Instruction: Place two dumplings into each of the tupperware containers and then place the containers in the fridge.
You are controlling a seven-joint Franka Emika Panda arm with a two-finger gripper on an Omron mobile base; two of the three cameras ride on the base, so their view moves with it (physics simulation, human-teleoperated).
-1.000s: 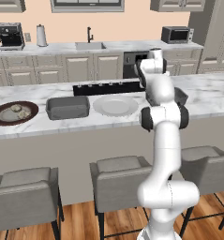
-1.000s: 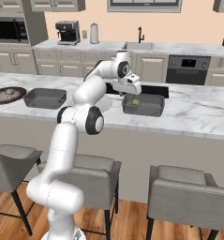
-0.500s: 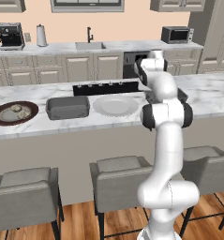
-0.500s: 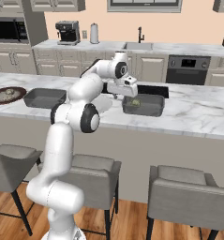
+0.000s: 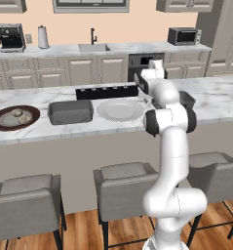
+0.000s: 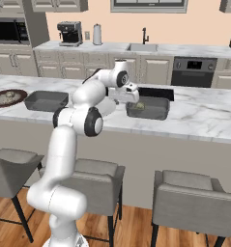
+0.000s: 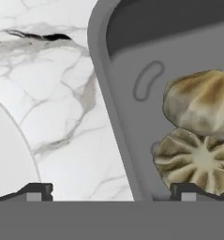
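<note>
Two dumplings (image 7: 200, 101) (image 7: 195, 159) lie side by side in the right tupperware container (image 7: 132, 89), a grey tub (image 6: 153, 110) on the marble island. My gripper (image 7: 113, 190) (image 6: 130, 98) hangs open just above that tub's left rim, nothing between its fingers. One fingertip (image 7: 36, 190) is over the counter, the other over the tub. The second grey container (image 5: 70, 111) (image 6: 45, 100) stands further left. Two more dumplings (image 5: 19, 115) rest on the dark brown plate (image 5: 1, 124). The fridge is out of view.
A white round plate (image 5: 120, 110) lies between the two tubs, its edge (image 7: 5, 154) close to my left fingertip. A black cooktop (image 5: 107, 91) sits behind it. Grey stools (image 5: 120, 180) line the island's near side.
The hand has shifted a little to the left, from over the right tub's inside to over its left rim. Jaws stay open; both dumplings stay in the tub.
</note>
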